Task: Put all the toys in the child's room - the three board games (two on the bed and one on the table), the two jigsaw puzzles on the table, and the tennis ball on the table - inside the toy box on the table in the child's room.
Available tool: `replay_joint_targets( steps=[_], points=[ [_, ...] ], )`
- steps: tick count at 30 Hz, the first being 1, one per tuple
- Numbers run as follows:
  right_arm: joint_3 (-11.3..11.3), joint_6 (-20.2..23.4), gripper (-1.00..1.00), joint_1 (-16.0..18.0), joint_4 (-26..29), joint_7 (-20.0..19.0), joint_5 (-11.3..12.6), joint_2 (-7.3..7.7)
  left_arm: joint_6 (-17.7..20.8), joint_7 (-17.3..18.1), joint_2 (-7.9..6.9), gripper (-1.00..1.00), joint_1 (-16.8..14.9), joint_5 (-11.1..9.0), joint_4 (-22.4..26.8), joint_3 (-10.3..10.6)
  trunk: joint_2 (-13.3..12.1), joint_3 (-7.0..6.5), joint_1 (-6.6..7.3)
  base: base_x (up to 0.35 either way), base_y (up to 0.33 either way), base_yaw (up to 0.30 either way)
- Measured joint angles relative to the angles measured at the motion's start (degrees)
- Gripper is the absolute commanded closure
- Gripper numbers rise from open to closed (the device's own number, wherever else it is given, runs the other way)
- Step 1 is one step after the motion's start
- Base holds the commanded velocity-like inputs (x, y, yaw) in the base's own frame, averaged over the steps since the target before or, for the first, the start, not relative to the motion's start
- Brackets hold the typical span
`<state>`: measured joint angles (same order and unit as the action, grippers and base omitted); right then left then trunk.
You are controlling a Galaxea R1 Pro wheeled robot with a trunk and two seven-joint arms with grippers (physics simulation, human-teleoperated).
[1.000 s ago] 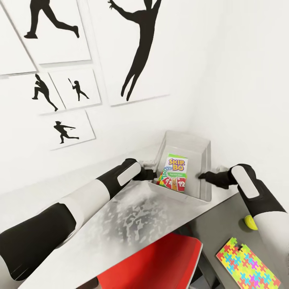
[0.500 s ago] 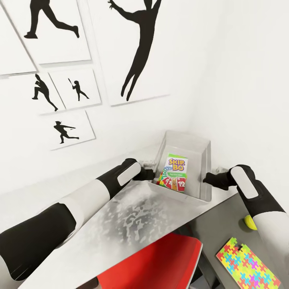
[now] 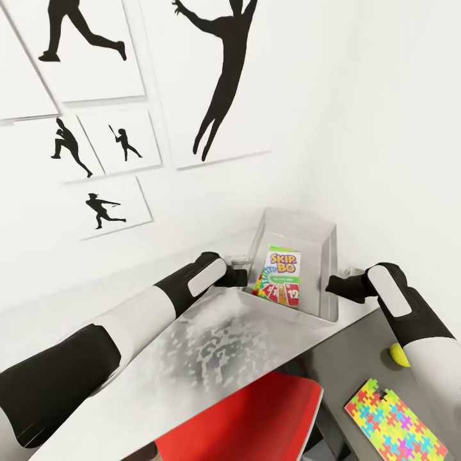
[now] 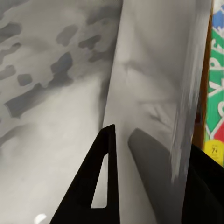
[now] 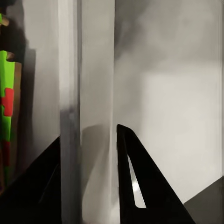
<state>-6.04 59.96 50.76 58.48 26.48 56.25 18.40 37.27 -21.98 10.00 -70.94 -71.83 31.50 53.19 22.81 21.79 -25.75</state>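
Translucent grey, the toy box (image 3: 323,256) is sitting right of centre in the head view, on the pale mottled surface (image 3: 211,346). The left gripper (image 3: 242,276) is grasping the box's near-left wall, one finger on each side of it, and the right gripper (image 3: 332,283) is straddling the right wall likewise. A Skip-Bo board game (image 3: 280,274) is leaning inside the box. At lower right, a tennis ball (image 3: 399,354) and a multicoloured jigsaw puzzle (image 3: 396,424) are lying on a darker surface (image 3: 358,358).

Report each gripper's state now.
Left gripper: shut on the translucent grey plastic toy box, left wall.
Right gripper: shut on its right wall.
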Motion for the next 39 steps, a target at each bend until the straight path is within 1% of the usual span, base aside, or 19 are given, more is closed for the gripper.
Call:
replay_joint_targets(
  steps=[8, 16, 39],
  points=[
    [-0.01, 0.01, 1.0, 0.01, -0.01, 0.03, -0.4, -0.03, 0.55, 0.16, -0.01, 1.0, 0.01, 0.81, 0.54, -0.01, 0.0, 0.0, 0.0, 0.0, 0.0, 0.0],
    [-0.05, 0.0, 1.0, -0.02, -0.02, 0.14, -0.22, 0.02, 0.64, 0.1, -0.01, 1.0, 0.03, 0.75, 0.6, -0.02, -0.01, -0.1, 0.0, 0.0, 0.0, 0.0],
    [-0.07, 0.0, 1.0, -0.02, -0.02, 0.11, -0.44, -0.03, 0.44, 0.1, -0.04, 1.0, 0.18, 0.69, 0.65, 0.0, -0.01, -2.2, 0.0, 0.0, 0.0, 0.0]
  ],
)
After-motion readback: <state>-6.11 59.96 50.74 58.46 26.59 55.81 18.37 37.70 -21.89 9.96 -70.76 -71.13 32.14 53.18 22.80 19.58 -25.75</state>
